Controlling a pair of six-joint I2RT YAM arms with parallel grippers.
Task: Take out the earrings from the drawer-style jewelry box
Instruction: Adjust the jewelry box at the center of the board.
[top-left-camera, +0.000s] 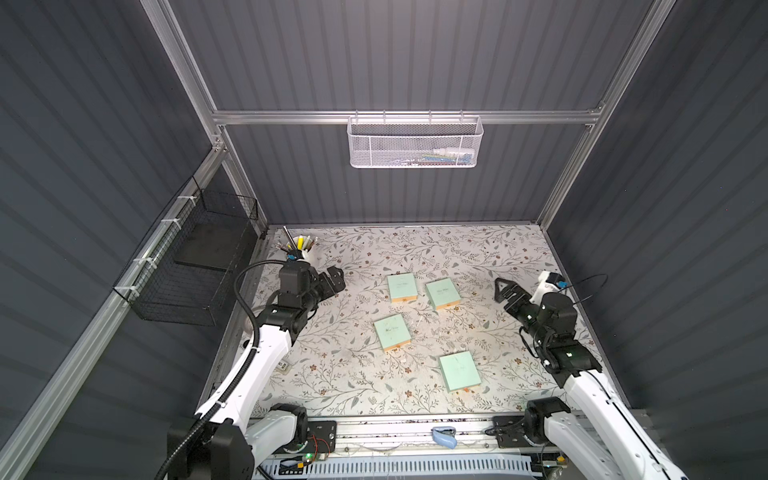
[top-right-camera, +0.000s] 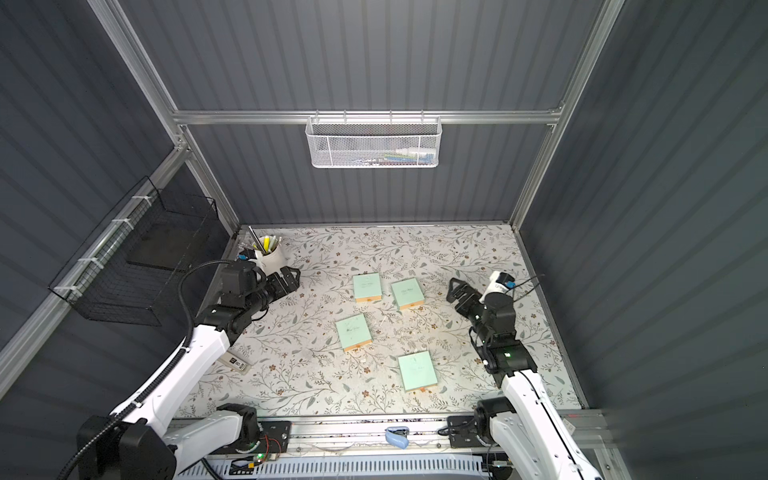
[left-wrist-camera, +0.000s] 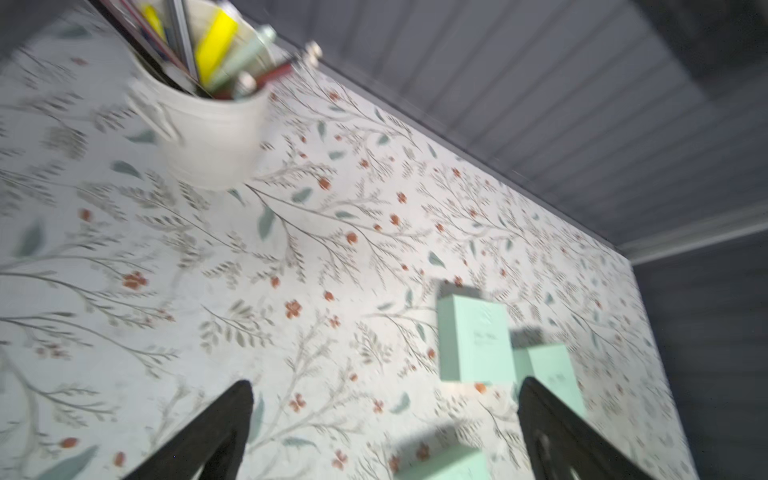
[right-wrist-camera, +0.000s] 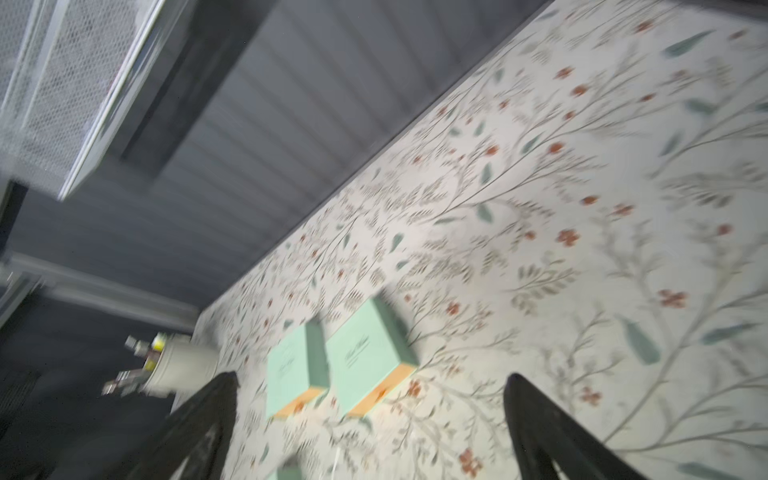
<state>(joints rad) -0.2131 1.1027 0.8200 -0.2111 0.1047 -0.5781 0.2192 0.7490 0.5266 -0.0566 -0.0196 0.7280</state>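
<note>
Top views both show the left gripper (top-left-camera: 337, 279) hanging above the floral table (top-left-camera: 498, 249) with jaws wide and nothing between them. The right gripper (top-left-camera: 500, 287) is spread the same way and is also empty.

Four mint boxes lie flat between the two grippers, touching neither. The first box (top-left-camera: 402, 287) is nearest the left gripper, with only bare cloth between them. The second box (top-left-camera: 442, 294) sits just beside the first, toward the right gripper, again across bare cloth. The third box (top-left-camera: 392, 332) and fourth box (top-left-camera: 460, 371) lie back toward the arm bases. Each box shows an orange drawer end flush with its sleeve, so the drawers look shut.

The earrings cannot be made out. A pale speck (top-left-camera: 420, 321) just beside the third box is too small to identify.

A white cup (top-left-camera: 305, 253) of pens stands just behind the left gripper, close to its wrist. In the blurred left wrist view it lies well beyond the fingers (left-wrist-camera: 232, 419). The right wrist view frames two boxes between its fingers (right-wrist-camera: 536, 415). A white basket (top-left-camera: 415, 141) hangs on the back rail, far above both grippers. A black basket (top-left-camera: 195, 270) is fixed to the wall outside the left arm.
</note>
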